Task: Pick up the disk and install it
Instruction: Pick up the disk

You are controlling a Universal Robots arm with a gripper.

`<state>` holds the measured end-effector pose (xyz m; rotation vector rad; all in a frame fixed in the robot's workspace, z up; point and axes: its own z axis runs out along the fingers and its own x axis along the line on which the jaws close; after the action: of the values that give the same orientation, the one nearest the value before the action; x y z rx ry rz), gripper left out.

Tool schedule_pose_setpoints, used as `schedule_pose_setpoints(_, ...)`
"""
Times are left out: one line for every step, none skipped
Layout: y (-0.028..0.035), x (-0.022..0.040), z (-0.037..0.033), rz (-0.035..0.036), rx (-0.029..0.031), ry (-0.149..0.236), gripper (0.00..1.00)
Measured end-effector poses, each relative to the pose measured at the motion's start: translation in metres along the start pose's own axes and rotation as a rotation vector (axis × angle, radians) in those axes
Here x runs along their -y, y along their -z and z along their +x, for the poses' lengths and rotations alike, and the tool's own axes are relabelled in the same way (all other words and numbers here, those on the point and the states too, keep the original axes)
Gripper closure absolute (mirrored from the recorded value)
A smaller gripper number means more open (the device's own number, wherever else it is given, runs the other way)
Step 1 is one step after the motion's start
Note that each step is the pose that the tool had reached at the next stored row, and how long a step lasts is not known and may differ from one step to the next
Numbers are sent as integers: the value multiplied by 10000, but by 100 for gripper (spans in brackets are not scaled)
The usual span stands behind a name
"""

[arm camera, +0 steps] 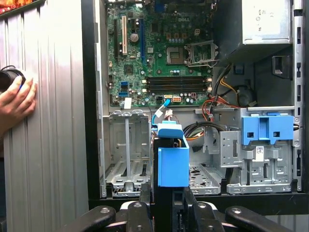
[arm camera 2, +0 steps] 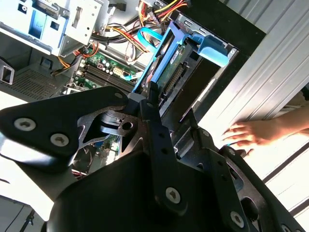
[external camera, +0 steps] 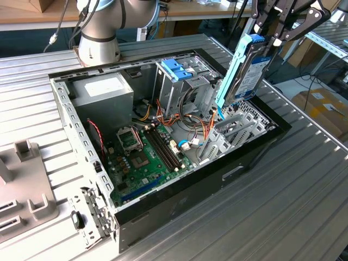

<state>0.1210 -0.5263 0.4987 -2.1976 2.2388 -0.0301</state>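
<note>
A ribbed metal tabletop (external camera: 304, 179) is being occupied by an open computer case (external camera: 179, 202) lying on its side, with the motherboard (external camera: 142, 159), a grey power supply box (external camera: 103, 91) and a metal cage with a blue plastic top (external camera: 176, 69) being shown inside. The disk (external camera: 247, 70) is being gripped at its upper end by the pincer (external camera: 269, 37), whose jaws are being kept closed on it. The disk is being held on edge and slightly tilted over the case's end on the exterior view's right, above the empty drive bays (arm camera: 126, 159). In the second wrist view a person's hand (arm camera 2: 251, 133) is being rested flat on the tabletop beside the case.
</note>
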Motion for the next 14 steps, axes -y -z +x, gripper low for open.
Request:
schedule_pose_setpoints(0, 0, 0, 0, 0, 0, 65)
schedule_pose_setpoints(0, 0, 1, 0, 0, 0, 65)
schedule_pose_setpoints(0, 0, 8, 0, 0, 0, 65)
schedule_pose_setpoints(0, 0, 23, 0, -1, -1, 65)
schedule_pose_setpoints(0, 0, 43, 0, -1, -1, 65)
schedule_pose_setpoints(-1, 1, 57, 0, 0, -1, 65)
schedule_pose_setpoints(-1, 1, 79, 0, 0, 0, 65)
schedule_pose_setpoints(-1, 2, 101, 0, 1, 0, 65)
schedule_pose_setpoints(-2, 2, 137, 0, 0, 0, 65)
schedule_pose_setpoints(-2, 3, 166, 0, -1, 0, 65)
schedule_pose_setpoints(-3, 3, 188, 0, 0, 0, 65)
schedule_pose_setpoints(-4, 4, 224, 0, 1, 0, 65)
schedule_pose_setpoints(-4, 4, 245, 0, 0, 0, 65)
schedule_pose_setpoints(-5, 5, 277, 0, -1, 0, 65)
